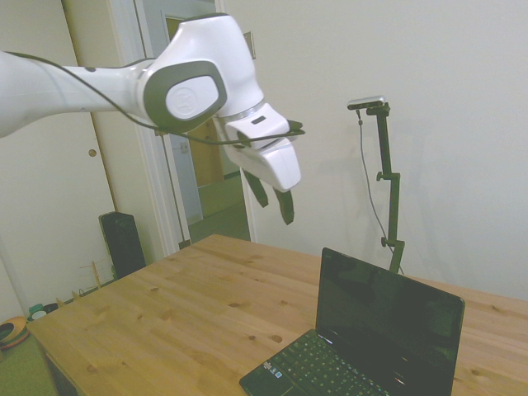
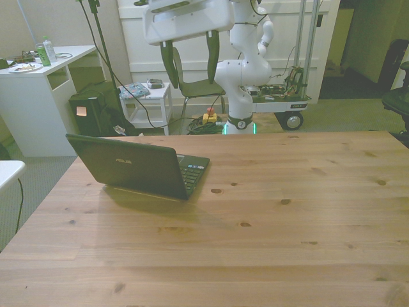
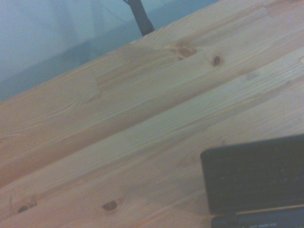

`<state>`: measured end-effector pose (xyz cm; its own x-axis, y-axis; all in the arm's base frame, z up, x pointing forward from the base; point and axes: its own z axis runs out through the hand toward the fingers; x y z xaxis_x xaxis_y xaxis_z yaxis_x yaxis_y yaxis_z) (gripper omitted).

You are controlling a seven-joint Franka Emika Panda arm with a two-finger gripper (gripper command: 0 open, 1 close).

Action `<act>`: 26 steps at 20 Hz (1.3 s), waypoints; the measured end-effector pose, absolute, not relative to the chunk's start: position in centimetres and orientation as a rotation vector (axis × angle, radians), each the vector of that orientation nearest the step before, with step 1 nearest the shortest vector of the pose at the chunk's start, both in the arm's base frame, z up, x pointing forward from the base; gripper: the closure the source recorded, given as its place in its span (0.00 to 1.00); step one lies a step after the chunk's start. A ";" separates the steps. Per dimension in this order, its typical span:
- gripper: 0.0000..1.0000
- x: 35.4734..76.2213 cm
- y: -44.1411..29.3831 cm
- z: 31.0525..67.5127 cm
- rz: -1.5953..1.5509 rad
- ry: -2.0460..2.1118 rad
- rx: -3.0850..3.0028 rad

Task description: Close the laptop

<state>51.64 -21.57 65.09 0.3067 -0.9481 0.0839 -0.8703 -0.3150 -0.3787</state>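
— What is the biggest thing you can see?

— The wooden tabletop. It is wide, pale brown, and has dark knots in the planks.

— And the robot?

— The white arm comes next. It hangs up high in the air over the tabletop, and it touches nothing.

— Where is the laptop?

— The black laptop sits on the tabletop, toward the front view's left. Its lid is up, standing nearly straight. From the front you see the back of the lid. From the side you see the dark shiny screen and the black keys under it. There are tiny coloured stickers at the corner beside the keys. The wrist view shows the laptop too, but it is fuzzy there.

— What about the end of the arm?

— The gripper points down, well above the laptop and off to one side of it. Its jaws are spread apart, with a clear gap between the two dark fingers. They hold nothing.

— Anything behind the table?

— A white desk stands at the front view's left, with a green can on top.
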 end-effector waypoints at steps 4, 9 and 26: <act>0.00 54.8 -24.6 65.9 -0.405 1.705 -2.288; 0.00 58.4 -27.8 65.1 -0.367 1.753 -2.282; 1.00 63.8 -32.7 57.7 -0.099 1.845 -2.357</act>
<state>63.82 -32.65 57.69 0.2427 -0.9693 -0.0384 -0.9596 -0.2341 -0.1559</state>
